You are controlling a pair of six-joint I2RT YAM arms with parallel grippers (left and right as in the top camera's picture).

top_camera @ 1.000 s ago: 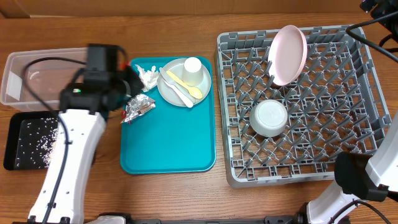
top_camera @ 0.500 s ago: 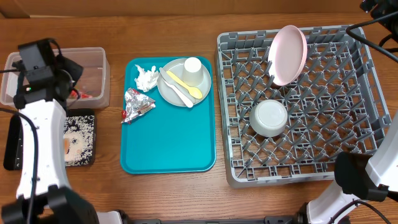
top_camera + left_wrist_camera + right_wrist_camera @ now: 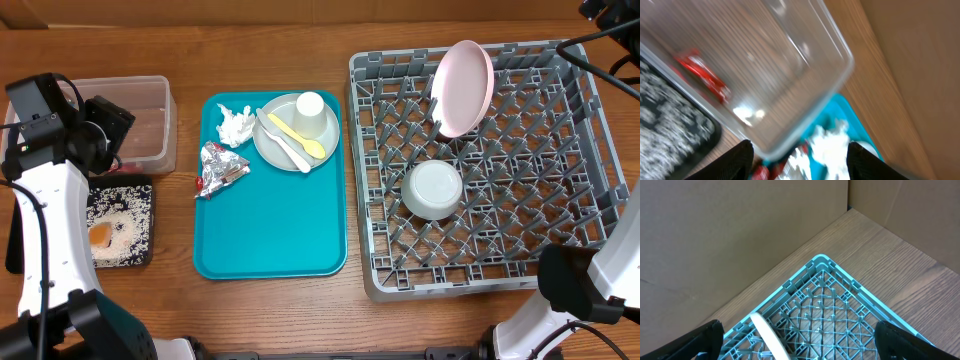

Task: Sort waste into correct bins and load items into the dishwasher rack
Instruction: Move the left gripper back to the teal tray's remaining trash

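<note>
I'm in the waste-sorting part of the job. My left pincer (image 3: pixel 804 157) hangs over the tub (image 3: pixel 160 120), fingers well apart with nothing between them. A red packet (image 3: pixel 702 77) lies on the tub floor below. Beside the tub, the black tray (image 3: pixel 148 225) holds the rice (image 3: pixel 125 215) and the orange cube (image 3: pixel 101 236).

The waste not yet sorted sits on the teal tray (image 3: pixel 270 230): the tissue (image 3: pixel 236 125) in its far left corner and the foil (image 3: pixel 220 168) just beside it, at the left edge. I judge the next move is to swing right, come down over one of the two and close on it. Both look light and crumpled, so I'd pinch a raised fold and take care not to push the foil off the edge.

The grey plate (image 3: pixel 275 150) with the cup (image 3: pixel 311 110), spoon (image 3: pixel 295 137) and white utensil (image 3: pixel 285 148) is not yet loaded. The rack (image 3: pixel 358 200) already has the pink plate (image 3: pixel 463 88) on edge and the bowl (image 3: pixel 432 190) upside down. My right pincer (image 3: pixel 800 345) waits over the rack's corner, spread wide and empty
</note>
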